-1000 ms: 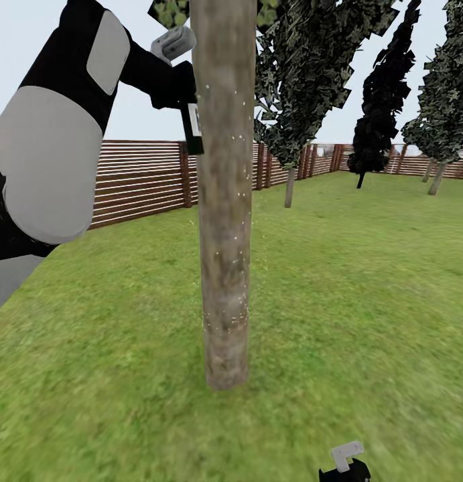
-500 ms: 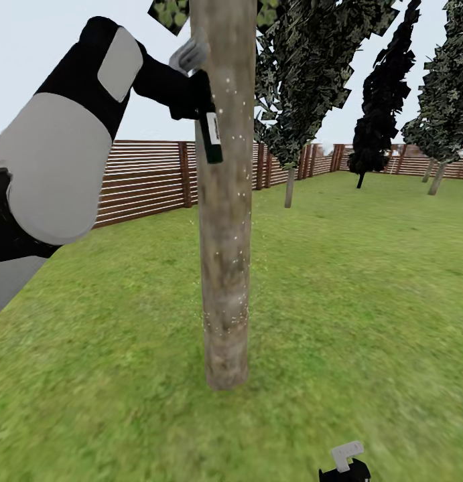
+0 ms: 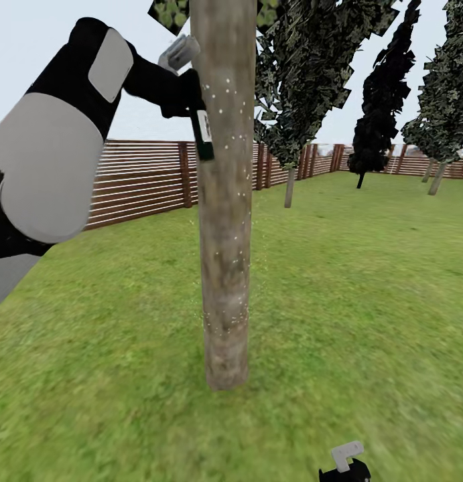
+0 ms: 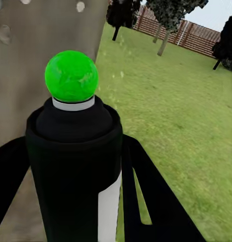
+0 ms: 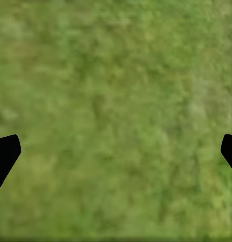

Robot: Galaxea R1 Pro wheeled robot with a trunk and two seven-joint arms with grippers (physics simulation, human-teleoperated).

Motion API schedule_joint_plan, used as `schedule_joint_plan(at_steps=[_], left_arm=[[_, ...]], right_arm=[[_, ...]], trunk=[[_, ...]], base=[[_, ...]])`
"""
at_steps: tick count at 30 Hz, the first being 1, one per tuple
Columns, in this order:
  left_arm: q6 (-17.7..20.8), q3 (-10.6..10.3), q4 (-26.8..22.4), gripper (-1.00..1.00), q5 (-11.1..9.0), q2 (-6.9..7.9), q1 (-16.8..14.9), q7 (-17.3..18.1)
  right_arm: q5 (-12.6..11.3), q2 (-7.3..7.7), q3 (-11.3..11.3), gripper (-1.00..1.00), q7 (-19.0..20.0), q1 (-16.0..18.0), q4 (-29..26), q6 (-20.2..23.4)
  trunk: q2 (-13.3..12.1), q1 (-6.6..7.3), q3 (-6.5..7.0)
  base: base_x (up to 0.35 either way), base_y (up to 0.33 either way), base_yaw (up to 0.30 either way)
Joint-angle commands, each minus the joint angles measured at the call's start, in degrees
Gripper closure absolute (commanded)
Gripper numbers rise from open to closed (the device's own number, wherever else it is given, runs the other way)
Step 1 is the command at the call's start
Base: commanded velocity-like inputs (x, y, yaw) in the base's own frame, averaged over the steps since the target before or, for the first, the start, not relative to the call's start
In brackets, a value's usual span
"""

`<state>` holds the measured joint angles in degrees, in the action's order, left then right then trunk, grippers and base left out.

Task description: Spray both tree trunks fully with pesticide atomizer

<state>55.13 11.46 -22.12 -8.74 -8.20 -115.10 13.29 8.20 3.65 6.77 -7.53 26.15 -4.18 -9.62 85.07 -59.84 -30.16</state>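
A thick, mottled grey-brown tree trunk (image 3: 224,221) rises straight in front of me, dotted with white specks, most densely near its lower part. My left gripper (image 3: 191,100) is raised high beside the trunk's left edge and is shut on the pesticide atomizer (image 3: 204,136), a dark bottle with a pale mark. In the left wrist view the atomizer (image 4: 75,161) shows a green ball top, black fingers (image 4: 146,201) flank it, and the trunk (image 4: 40,35) is close behind. My right gripper (image 3: 345,463) hangs low over the grass, and in the right wrist view the gripper (image 5: 116,151) is open and holds nothing.
Green lawn (image 3: 365,281) spreads all around the trunk. A brown slat fence (image 3: 144,177) runs along the back left and far side. Dark conifers (image 3: 382,100) stand at the back right, and one conifer's thin stem (image 3: 289,187) is just behind the trunk.
The left gripper and atomizer swung right onto the trunk's front, then drew back slightly left and up. More white specks now dot the upper trunk. The right arm is still.
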Motion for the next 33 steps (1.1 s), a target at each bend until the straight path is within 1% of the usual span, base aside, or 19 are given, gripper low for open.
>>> schedule_joint_plan(at_steps=[1, 5, 6, 8, 9, 10, 13, 14, 15, 16, 17, 19, 21, 24, 25, 28, 30, 31, 33], left_arm=[[0.31, 0.32, -0.33, 1.00, -0.09, 0.02, -0.04, -0.02], [0.28, 0.56, -0.52, 1.00, -0.06, 0.35, -0.04, -0.05], [0.22, 0.57, -0.15, 1.00, 0.19, 1.58, -0.04, -0.26], [0.23, 0.68, 0.99, 1.00, 0.67, 5.29, -0.04, -0.43], [-0.05, 0.68, 6.11, 1.00, 0.78, 6.55, -0.04, -0.66], [-0.16, 0.68, 7.63, 1.00, 0.81, 6.71, -0.04, -0.69], [-0.29, 0.60, 9.50, 1.00, 0.79, 6.60, -0.04, -0.72], [-1.00, 0.59, 11.36, 1.00, 0.76, 5.56, -0.04, -0.71], [-3.51, 0.59, 13.67, 1.00, 0.72, 3.53, -0.04, -0.66], [-4.97, 0.59, 15.35, 1.00, 0.68, 1.56, -0.04, -0.65], [-5.57, 0.59, 16.14, 1.00, 0.67, 0.40, -0.04, -0.64], [-6.34, 0.63, 17.30, 1.00, 0.64, -1.30, -0.04, -0.64], [-6.51, 0.39, 16.46, 1.00, 0.59, -1.61, -0.04, -0.71], [-6.27, 0.63, 10.39, 1.00, 0.70, -1.45, -0.04, -0.73], [-6.27, 0.65, 10.41, 1.00, 0.76, -1.37, -0.04, -0.77], [-6.55, 0.48, 14.71, 1.00, 0.88, -1.10, -0.04, -1.71], [-6.66, 0.30, 16.32, 1.00, 0.85, 0.94, -0.04, -4.47], [-6.68, 0.25, 16.58, 1.00, 0.84, 1.48, -0.04, -5.04], [-6.69, 0.19, 16.92, 1.00, 0.88, 1.81, -0.04, -5.44]], right_arm=[[0.33, 0.02, 0.44, -1.00, -0.38, 0.04, 0.05, -0.05], [0.33, 0.02, 0.44, -1.00, -0.38, 0.04, 0.05, -0.05], [0.33, 0.02, 0.44, -1.00, -0.38, 0.04, 0.05, -0.05], [0.33, 0.04, 0.44, -1.00, -0.38, 0.04, 0.05, -0.05], [0.33, 0.04, 0.44, -1.00, -0.38, 0.04, 0.05, -0.05], [0.33, 0.04, 0.44, -1.00, -0.38, 0.04, 0.05, -0.05], [0.33, 0.04, 0.44, -1.00, -0.38, 0.04, 0.05, -0.05], [0.33, 0.04, 0.44, -1.00, -0.38, 0.04, 0.05, -0.05], [0.33, 0.04, 0.44, -1.00, -0.38, 0.04, 0.05, -0.05], [0.33, 0.04, 0.44, -1.00, -0.38, 0.04, 0.05, -0.05], [0.33, 0.04, 0.44, -1.00, -0.38, 0.04, 0.05, -0.05], [0.33, 0.04, 0.44, -1.00, -0.38, 0.04, 0.05, -0.05], [0.33, 0.04, 0.44, -1.00, -0.38, 0.04, 0.05, -0.05], [0.33, 0.02, 0.44, -1.00, -0.38, 0.04, 0.05, -0.05], [0.33, 0.03, 0.44, -1.00, -0.38, 0.04, 0.05, -0.05], [0.33, 0.04, 0.44, -1.00, -0.38, 0.04, 0.05, -0.05], [0.33, 0.04, 0.45, -1.00, -0.38, 0.04, 0.05, -0.05], [0.33, 0.04, 0.45, -1.00, -0.38, 0.04, 0.05, -0.05], [0.33, 0.04, 0.44, -1.00, -0.38, 0.04, 0.05, -0.05]], trunk=[[0.03, 0.00, -0.06], [0.03, 0.00, -0.06], [0.03, 0.00, -0.06], [0.03, 0.00, -0.06], [0.03, 0.00, -0.06], [0.03, 0.00, -0.06], [0.03, 0.00, -0.06], [0.03, 0.00, -0.06], [0.03, 0.00, -0.06], [0.03, 0.00, -0.06], [0.03, 0.00, -0.06], [0.03, 0.00, -0.06], [0.03, 0.00, -0.06], [0.03, 0.00, -0.06], [0.03, 0.00, -0.06], [0.03, 0.00, -0.06], [0.03, 0.00, -0.06], [0.03, 0.00, -0.06], [0.03, 0.00, -0.06]], base=[[0.000, 0.000, 0.000], [0.000, 0.000, 0.000], [0.000, 0.000, 0.000], [0.000, 0.000, 0.000], [0.000, 0.000, 0.000], [0.000, 0.000, 0.000], [0.000, 0.000, 0.000], [0.000, 0.000, 0.000], [0.000, 0.000, 0.000], [0.000, 0.000, 0.000], [0.000, 0.000, 0.000], [0.000, 0.000, 0.000], [0.000, 0.000, 0.000], [0.000, 0.000, 0.000], [0.000, 0.000, 0.000], [0.000, 0.000, 0.000], [0.000, 0.000, 0.000], [0.000, 0.000, 0.000], [0.000, 0.000, 0.000]])
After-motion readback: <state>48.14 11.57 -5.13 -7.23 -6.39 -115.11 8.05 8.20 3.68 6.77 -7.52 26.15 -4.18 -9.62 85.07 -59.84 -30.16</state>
